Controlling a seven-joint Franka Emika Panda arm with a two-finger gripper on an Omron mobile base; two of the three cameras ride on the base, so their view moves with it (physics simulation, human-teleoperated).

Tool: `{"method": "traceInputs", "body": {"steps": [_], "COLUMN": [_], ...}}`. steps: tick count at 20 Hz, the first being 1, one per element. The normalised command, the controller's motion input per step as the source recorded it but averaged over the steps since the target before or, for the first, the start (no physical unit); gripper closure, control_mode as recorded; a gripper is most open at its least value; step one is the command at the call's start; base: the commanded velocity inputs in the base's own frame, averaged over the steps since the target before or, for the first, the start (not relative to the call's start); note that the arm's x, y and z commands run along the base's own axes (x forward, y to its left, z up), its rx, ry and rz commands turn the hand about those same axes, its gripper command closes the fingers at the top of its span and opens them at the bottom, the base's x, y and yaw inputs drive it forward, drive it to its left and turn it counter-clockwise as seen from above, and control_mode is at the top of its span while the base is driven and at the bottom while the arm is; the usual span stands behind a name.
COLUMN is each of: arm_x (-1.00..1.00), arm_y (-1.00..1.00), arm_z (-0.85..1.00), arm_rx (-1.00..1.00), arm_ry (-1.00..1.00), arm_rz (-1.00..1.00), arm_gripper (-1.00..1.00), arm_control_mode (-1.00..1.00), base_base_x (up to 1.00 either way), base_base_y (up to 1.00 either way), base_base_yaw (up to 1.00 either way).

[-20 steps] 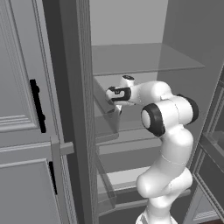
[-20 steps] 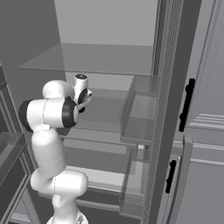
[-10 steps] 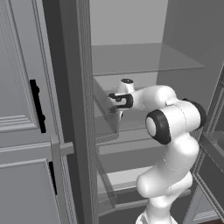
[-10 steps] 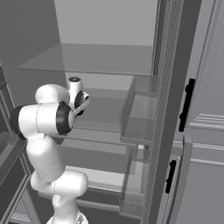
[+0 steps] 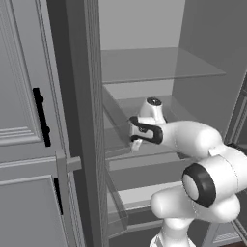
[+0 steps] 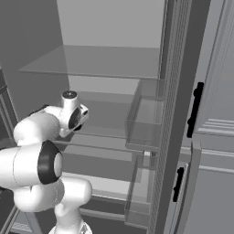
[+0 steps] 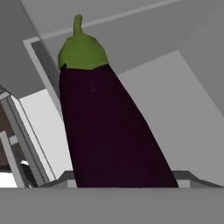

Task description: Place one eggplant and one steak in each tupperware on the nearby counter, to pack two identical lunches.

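**A:** So where's the veg? In the hand view the long, glossy dark-purple eggplant with a green cap [image 7: 105,127] takes up the middle of the frame, running from the bottom edge up to the top, stem pointing at the upper left.

**B:** Yep, it sits right in front of the hand camera. Its base is cut off by the bottom of the frame, so the fingertips are hidden. I honestly can't tell whether the jaws are clamped on it or loose.

**A:** And the two-finger gripper on the white arm [image 5: 137,136]?

**B:** In the left base view it's around the centre, reaching into the tall open grey fridge-like cabinet [image 5: 91,120], just beside the clear door bin [image 5: 116,130]. From there the eggplant itself is too hidden to make out. In the right base view the white wrist and hand [image 6: 73,116] are at centre left.

**A:** How much room around it?

**B:** Decent. The translucent glass shelf [image 6: 96,61] spans the upper part of the frame, well above the wrist. The clear door bins [image 6: 144,121] are at centre right, well apart from the hand. In the left base view it's tighter: the cabinet's door edge runs top to bottom just left of the gripper.

**A:** Anything else?

**B:** Grey panelled cabinet doors with black handles [image 6: 196,109] at the right edge.
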Motion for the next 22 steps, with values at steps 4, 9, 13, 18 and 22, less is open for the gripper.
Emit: {"method": "traceInputs", "body": {"steps": [4,9,13,18,22], "arm_x": [-1.00,-1.00,-1.00,-1.00,-1.00], "arm_y": [-0.23,-0.30,-0.19,-0.17,-0.16], "arm_z": [0.45,0.98,1.00,0.95,0.86], "arm_rx": [0.07,0.06,0.02,0.05,0.05], "arm_ry": [-0.08,-0.09,-0.11,-0.07,-0.12], "arm_rz": [-0.15,-0.27,-0.35,-0.36,-0.22], "arm_gripper": [1.00,1.00,1.00,1.00,1.00], "arm_control_mode": [-1.00,-1.00,-1.00,-1.00,-1.00], "base_base_x": [0.00,0.00,0.00,0.00,0.00], "base_base_y": [0.00,0.00,0.00,0.00,0.00], "base_base_yaw": [0.00,0.00,0.00,0.00,0.00]}}
